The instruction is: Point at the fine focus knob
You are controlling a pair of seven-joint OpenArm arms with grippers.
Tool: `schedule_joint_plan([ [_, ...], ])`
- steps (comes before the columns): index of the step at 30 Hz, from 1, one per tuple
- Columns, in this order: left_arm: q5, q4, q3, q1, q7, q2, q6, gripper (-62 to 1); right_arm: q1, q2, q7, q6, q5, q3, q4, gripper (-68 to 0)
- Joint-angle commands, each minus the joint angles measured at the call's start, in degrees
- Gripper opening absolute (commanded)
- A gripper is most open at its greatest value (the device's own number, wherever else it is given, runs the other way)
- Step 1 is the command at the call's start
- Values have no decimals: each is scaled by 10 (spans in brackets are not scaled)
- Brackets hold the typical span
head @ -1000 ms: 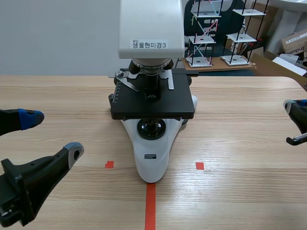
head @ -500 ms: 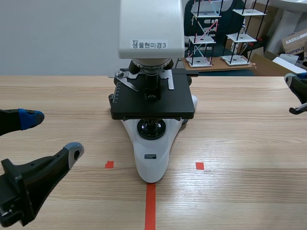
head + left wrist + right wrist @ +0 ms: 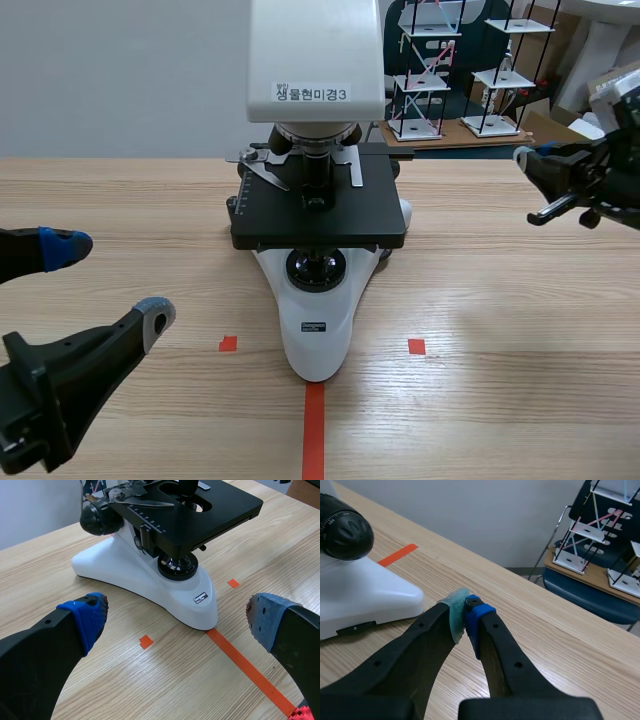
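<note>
Right now the black ridged focus knob (image 3: 344,530) is sitting low on the right flank of the white microscope (image 3: 318,300), beside its black stage (image 3: 318,215). Which of the knob's rings is the fine one cannot be told. The microscope is standing midway between the left and right edges of the table (image 3: 520,330), set back toward the far edge. The nose of its foot is pointing at the near edge and meeting the end of the orange-red tape line. A twin knob (image 3: 99,517) is showing on the opposite flank, under the stage's left corner.

The right gripper (image 3: 522,157) is hovering above the table toward the far right corner, well apart from the microscope. Its fingers are pressing together on nothing, grey-green pad against blue pad, as the right wrist view shows (image 3: 464,611). Its tips are aiming inward toward the microscope, and the focus knob is lying ahead of it and off to one side.

The left gripper (image 3: 110,280) is hanging near the near left corner with its fingers spread wide and nothing between them. In the left wrist view the microscope's foot is lying just ahead of the gap (image 3: 177,617).

Beyond the far edge, small shelf models (image 3: 425,70) are standing on a wooden board.
</note>
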Motion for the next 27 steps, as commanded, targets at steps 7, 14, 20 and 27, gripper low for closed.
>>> schedule_joint_plan([
  [7,-5,2,-2,3,-4,4,0,-28,34,-15,18,16,-24,-19,1,-676],
  [14,-5,2,-2,3,-4,4,0,-28,34,-17,16,16,-24,-20,1,-676],
  [20,-5,2,-2,3,-4,4,0,-28,34,-17,16,16,-24,-20,1,-676],
  [27,-5,2,-2,3,-4,4,0,-28,34,-17,14,16,-24,-20,1,-676],
])
